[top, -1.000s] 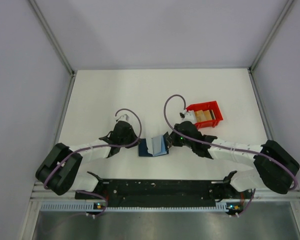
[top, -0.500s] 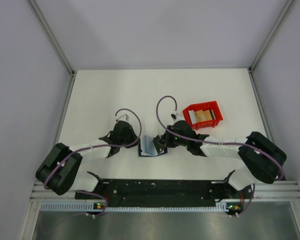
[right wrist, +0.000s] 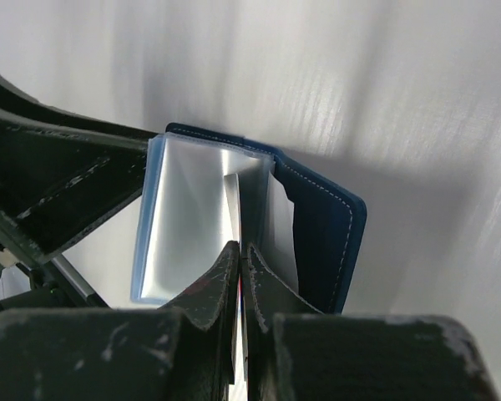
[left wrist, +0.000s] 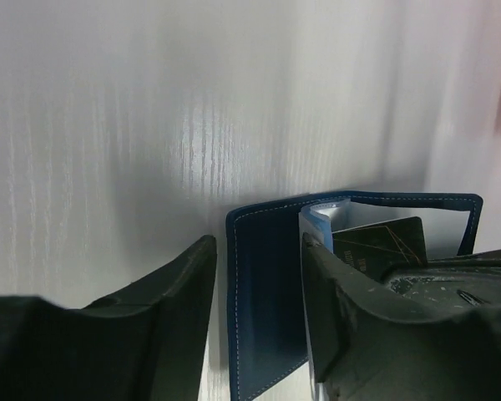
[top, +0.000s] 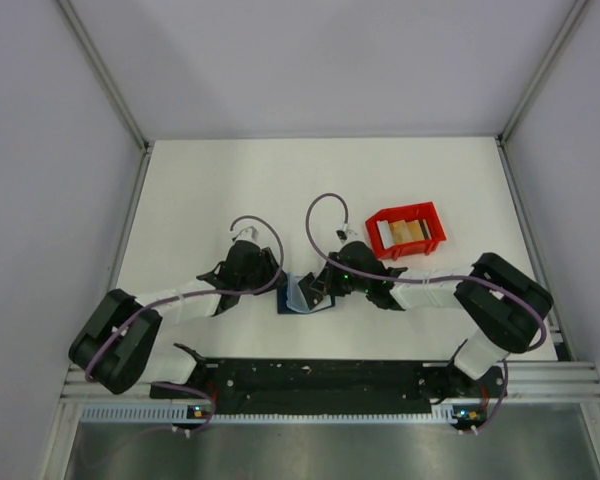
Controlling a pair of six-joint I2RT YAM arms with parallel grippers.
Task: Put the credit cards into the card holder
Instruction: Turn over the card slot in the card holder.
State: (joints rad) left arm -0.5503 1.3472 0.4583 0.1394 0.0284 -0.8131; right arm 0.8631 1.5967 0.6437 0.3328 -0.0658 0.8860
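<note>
Left gripper [left wrist: 257, 244] – released, fingers apart, straddling the dark navy cover of the card holder [left wrist: 265, 334]; a sliver of table [top: 230, 190] shows between the left finger and the cover's edge.

Card holder – near the middle of the table, between the two grippers, standing part-open with its pale blue pockets fanned.

Right gripper [right wrist: 240, 252] – clenched on a thin black card [right wrist: 231, 202], held edge-on with its far end down among the pockets.

Red bin [top: 435, 222] – farther back on the right, well apart from the holder; tan and white cards [top: 410, 232] lie inside.
</note>
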